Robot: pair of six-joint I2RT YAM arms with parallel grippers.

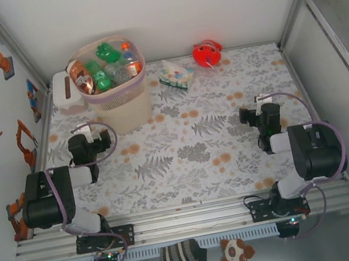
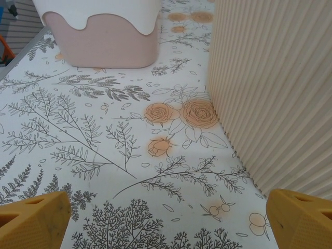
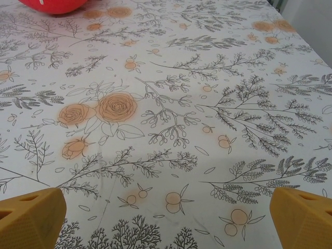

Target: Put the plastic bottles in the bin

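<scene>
Plastic bottles (image 1: 108,69) heaped inside the pink bin (image 1: 123,109), at 11 o'clock on the table (image 1: 192,154); they lie jumbled, long axes mixed, no shared heading. Left gripper (image 2: 166,223) and right gripper (image 3: 166,220) both gape wide, empty. Load looks complete: best to park both arms clear of the bin and scan the table for strays.

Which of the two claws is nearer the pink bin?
The left gripper: the bin stands right beside it, while the right gripper is far off.

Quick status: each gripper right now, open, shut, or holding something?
Left gripper: open, holding nothing, beside the bin.
Right gripper: open, holding nothing.
</scene>
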